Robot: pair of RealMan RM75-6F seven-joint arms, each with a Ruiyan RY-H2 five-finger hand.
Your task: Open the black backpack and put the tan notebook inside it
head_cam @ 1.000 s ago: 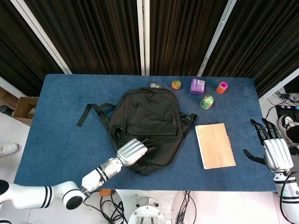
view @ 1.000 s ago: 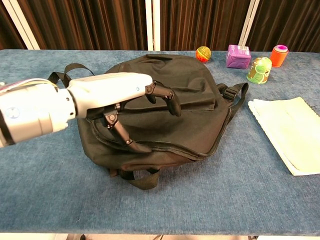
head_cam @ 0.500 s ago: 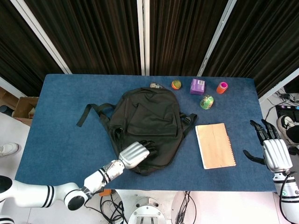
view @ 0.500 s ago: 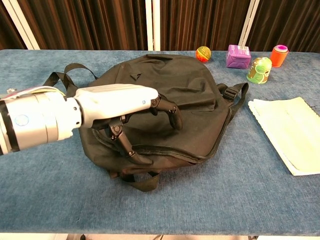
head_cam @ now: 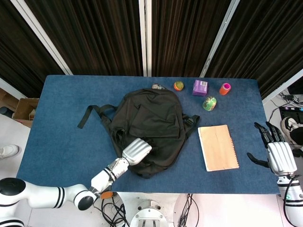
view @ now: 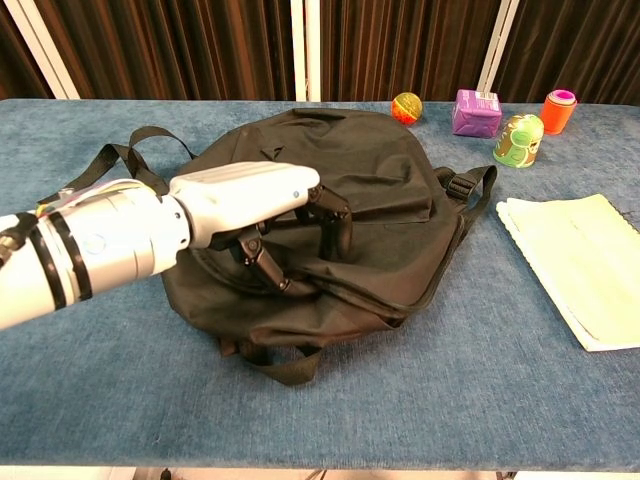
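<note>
1. Backpack lies zipped, directly under my left hand, whose fingers have curled tighter onto the fabric since a second ago; whether they pinch the zipper, I cannot tell.
2. Notebook waits beyond the fingertips; right hand idles, spread, holding nothing.

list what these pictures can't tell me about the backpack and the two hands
- Left hand: whether its fingertips grip the zipper; in the chest view they curl into the black backpack fabric; the head view is too small.
- Backpack zipper pull: not discernible, black on black.
- Right hand: outside the chest view.
- Tan notebook: cut by chest view's right edge.
</note>
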